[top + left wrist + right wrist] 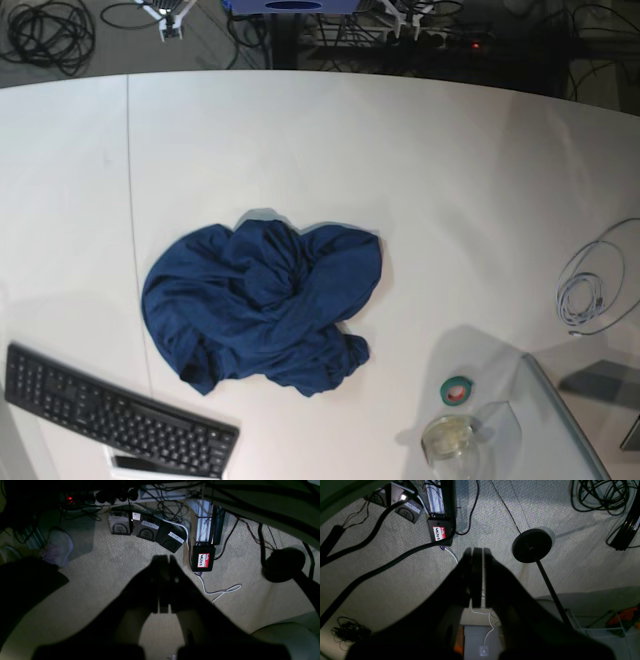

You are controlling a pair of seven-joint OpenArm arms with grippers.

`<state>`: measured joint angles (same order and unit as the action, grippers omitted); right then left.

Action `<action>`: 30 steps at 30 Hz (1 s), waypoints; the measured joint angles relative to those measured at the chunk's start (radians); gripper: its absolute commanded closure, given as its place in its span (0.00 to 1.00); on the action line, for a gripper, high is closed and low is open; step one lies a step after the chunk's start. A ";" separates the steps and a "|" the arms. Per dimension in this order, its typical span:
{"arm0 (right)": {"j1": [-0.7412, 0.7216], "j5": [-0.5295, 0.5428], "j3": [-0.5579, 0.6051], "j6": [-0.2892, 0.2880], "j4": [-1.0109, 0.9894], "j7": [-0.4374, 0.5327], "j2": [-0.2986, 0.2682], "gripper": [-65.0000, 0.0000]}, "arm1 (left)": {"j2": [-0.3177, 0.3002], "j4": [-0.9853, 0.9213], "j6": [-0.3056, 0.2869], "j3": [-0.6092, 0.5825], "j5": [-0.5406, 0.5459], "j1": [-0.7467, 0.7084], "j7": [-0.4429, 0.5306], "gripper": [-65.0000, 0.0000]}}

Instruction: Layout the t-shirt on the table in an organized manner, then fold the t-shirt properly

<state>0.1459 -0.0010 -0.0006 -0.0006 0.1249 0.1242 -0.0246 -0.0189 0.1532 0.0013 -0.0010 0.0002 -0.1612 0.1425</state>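
Note:
The navy t-shirt (262, 305) lies crumpled in a heap on the white table (400, 170), left of centre in the base view. The tips of both grippers show at the top edge of that view. My left gripper (165, 560) is shut with nothing between its fingers; its wrist view looks down at beige carpet off the table. My right gripper (477, 551) is likewise shut and empty, above carpet and cables. Neither wrist view shows the t-shirt or the tabletop.
On the table, a black keyboard (110, 410) sits at the front left, a small tape roll (457, 390) and a clear jar (448, 440) at the front right, a coiled grey cable (595, 280) at the right. Foot pedals (147, 530), a labelled black box (203, 558) and a round stand base (531, 545) are on the floor.

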 measured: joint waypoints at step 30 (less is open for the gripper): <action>0.144 0.045 -0.080 0.000 0.162 0.007 -0.003 1.00 | -0.020 0.126 -0.001 -0.009 -0.010 -0.117 0.000 1.00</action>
<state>0.2901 0.0444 -0.0811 -0.0006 0.2871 0.1314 -0.0280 -0.0387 0.2787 0.0006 -0.0101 -0.0101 -0.2779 0.1425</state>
